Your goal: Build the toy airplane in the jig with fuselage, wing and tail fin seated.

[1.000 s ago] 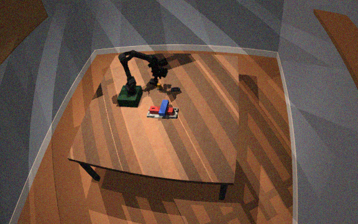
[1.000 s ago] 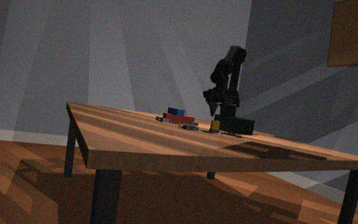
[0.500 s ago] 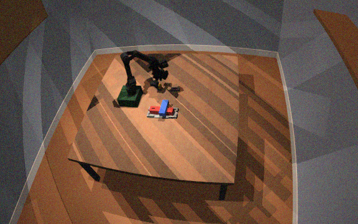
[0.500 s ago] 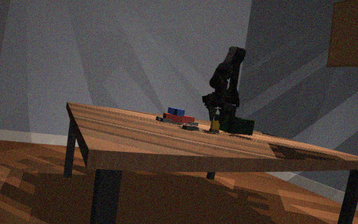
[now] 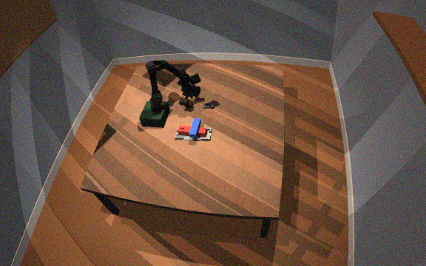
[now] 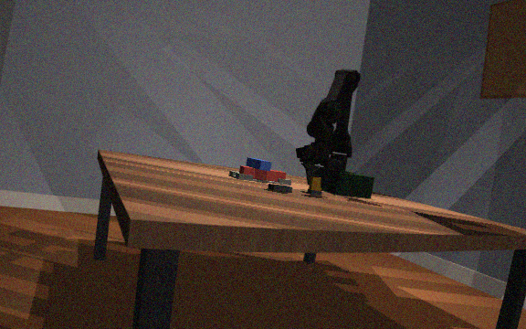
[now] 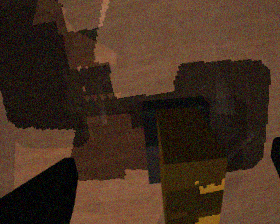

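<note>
The red fuselage (image 5: pixel 184 131) (image 6: pixel 270 175) lies in the pale grey cradle (image 5: pixel 179 139) (image 6: pixel 246 176). The blue wing (image 5: pixel 195 126) (image 6: pixel 258 164) lies across the top of the fuselage; a dark socket shows near the fuselage's left end in the top view. The yellow tail fin (image 5: pixel 190 103) (image 6: pixel 316 184) (image 7: pixel 191 195) stands upright in a small dark holder (image 6: pixel 315 194) near the arm's base. My gripper (image 5: pixel 194 97) (image 7: pixel 177 159) is open and empty, low above the tail fin, with the fin between its spread fingers but right of centre in the wrist view. Whether the wing's tab is fully down is too small to tell.
A small dark grey holder (image 5: pixel 208 106) (image 6: pixel 279 188) lies on the table between the tail fin and the cradle in the exterior view. The arm's green base block (image 5: pixel 154 116) (image 6: pixel 356 185) is close beside the fin. Shadows darken the wrist view.
</note>
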Available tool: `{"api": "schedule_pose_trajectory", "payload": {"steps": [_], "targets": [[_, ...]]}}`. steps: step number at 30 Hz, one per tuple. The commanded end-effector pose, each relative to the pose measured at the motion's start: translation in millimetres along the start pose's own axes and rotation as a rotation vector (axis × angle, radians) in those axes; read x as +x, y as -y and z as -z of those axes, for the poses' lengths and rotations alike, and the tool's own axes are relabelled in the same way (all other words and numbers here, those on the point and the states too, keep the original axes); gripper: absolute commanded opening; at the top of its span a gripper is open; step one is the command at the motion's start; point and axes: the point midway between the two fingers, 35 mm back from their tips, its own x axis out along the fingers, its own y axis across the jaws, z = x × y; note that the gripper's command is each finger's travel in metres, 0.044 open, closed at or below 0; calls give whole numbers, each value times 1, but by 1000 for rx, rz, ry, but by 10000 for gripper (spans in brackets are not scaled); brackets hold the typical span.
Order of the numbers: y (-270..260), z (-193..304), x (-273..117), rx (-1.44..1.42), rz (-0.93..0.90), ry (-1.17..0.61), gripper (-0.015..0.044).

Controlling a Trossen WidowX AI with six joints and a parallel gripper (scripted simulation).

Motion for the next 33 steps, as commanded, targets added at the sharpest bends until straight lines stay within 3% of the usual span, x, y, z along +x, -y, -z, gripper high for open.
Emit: {"api": "schedule_pose_trajectory", "payload": {"steps": [1,14,22,33], "targets": [[1,2,5,5,6,-7,414],[1,2,5,5,6,-7,72],[1,2,5,5,6,-7,0],[0,0,-9,8,5,-20,0]]}}
